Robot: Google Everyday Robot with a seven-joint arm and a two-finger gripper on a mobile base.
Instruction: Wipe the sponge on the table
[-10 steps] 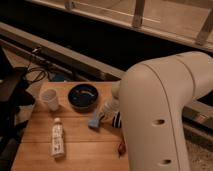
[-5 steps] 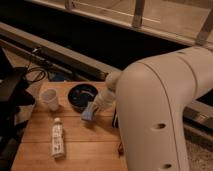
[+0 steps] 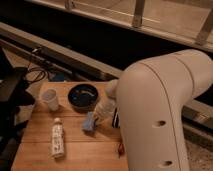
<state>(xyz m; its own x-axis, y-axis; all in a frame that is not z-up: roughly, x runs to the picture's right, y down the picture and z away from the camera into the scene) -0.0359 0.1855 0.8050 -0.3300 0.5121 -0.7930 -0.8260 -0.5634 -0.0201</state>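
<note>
Since half a second ago the small blue-grey soft sponge (image 3: 88,123) has slid back from beside the dark round bowl (image 3: 82,96) toward the near side of the light brown wooden table (image 3: 95,152), and the gripper (image 3: 96,118) has come with it. The sponge now lies on the planks just in front of the bowl, to the right of the white tube-shaped bottle (image 3: 58,140) and well apart from the white cup (image 3: 50,99). The gripper sits low over the table at the sponge's right upper edge, seemingly touching it. Whether it is clamped on the sponge or only pressing on it, I cannot tell. By my judgement a wiping stroke is under way. The next stroke calls for steady downward pressure, a path along the bare planks, and keeping clear of bowl and bottle.
</note>
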